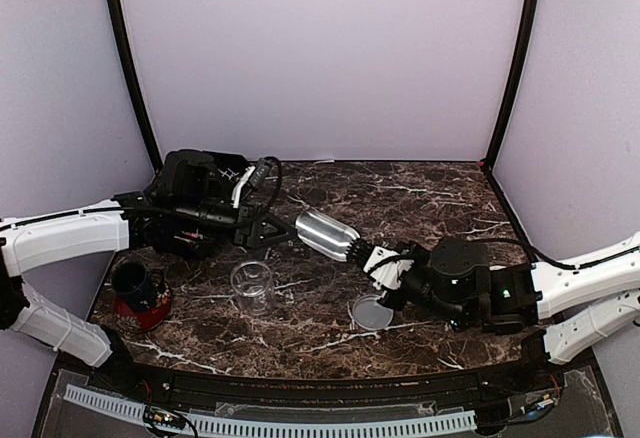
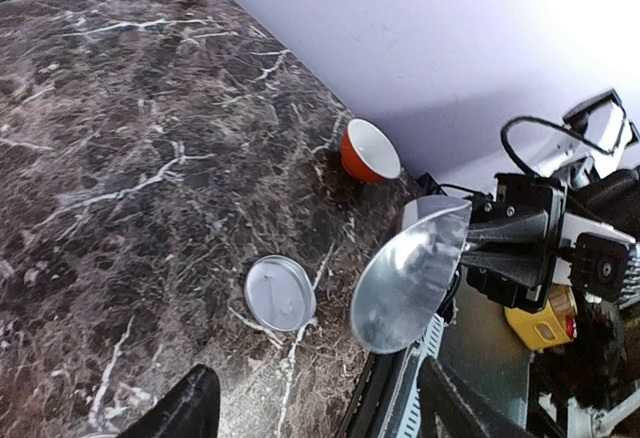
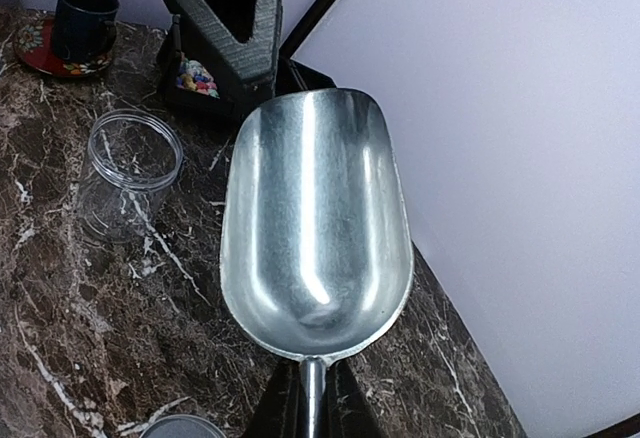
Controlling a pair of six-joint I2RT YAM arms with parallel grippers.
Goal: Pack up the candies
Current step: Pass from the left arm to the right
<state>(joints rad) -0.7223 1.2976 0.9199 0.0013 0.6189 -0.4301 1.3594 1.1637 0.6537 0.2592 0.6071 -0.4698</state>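
Lavender walls (image 1: 320, 58) enclose a dark marble table (image 1: 420, 198). The right gripper (image 3: 311, 398) is clamped on the handle of a metal scoop (image 3: 315, 228), which is empty. The left gripper (image 2: 320, 398) is just beside the scoop's mouth, jaws wide apart and holding nothing. The candies (image 3: 197, 79) sit in a dark container (image 3: 178, 100) left of centre, beyond the open glass jar (image 3: 130, 173). The jar's lid (image 1: 372, 312) lies to its right. Handing the scoop from the left gripper to the right looks to be the step in hand. Next, the scoop's lip must dip into the candies, then tip over the jar.
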